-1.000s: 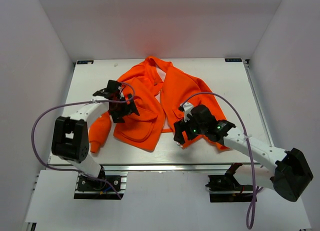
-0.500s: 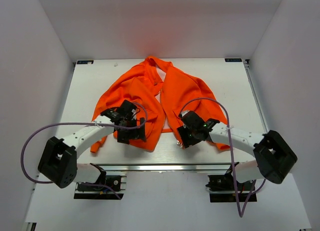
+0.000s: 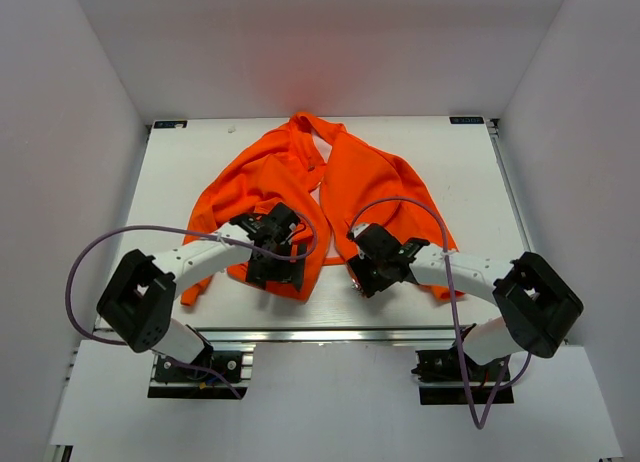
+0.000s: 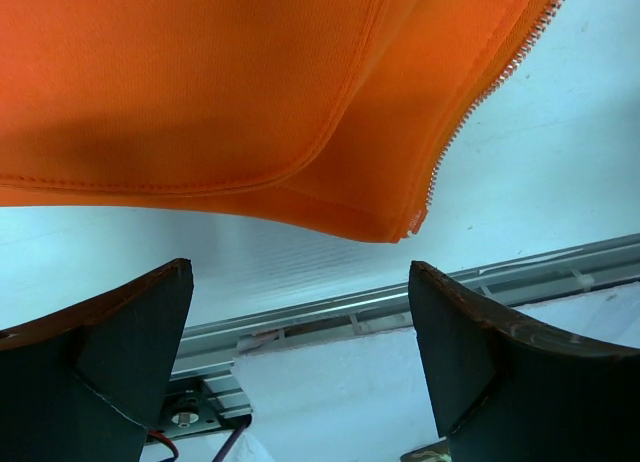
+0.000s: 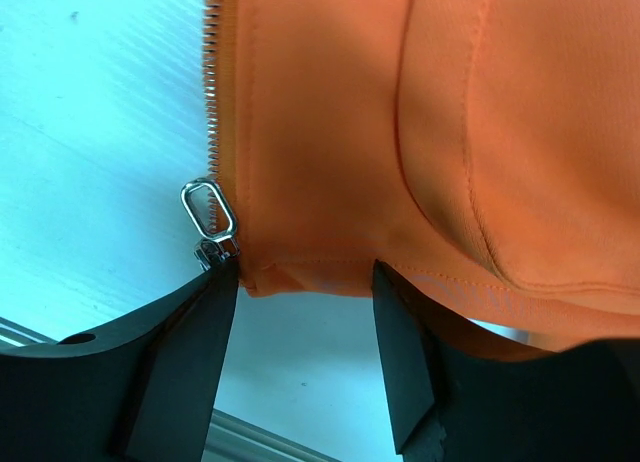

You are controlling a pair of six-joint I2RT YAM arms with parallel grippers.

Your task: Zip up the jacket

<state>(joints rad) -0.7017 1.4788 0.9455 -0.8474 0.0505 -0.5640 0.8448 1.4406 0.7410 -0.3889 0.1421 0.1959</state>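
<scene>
While the jacket (image 3: 300,177) lies unzipped on the table (image 3: 180,172), we hover the left gripper (image 4: 300,277) and right gripper (image 5: 305,272), fingers apart, at its two hem corners, so next we likely must feed the zipper teeth (image 4: 432,177) into the zipper pull (image 5: 210,210).

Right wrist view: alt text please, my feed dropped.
Bottom front corner of the orange jacket, zipper teeth running down its edge to a metal pull. The open pincer straddles the hem above the white table.
</scene>
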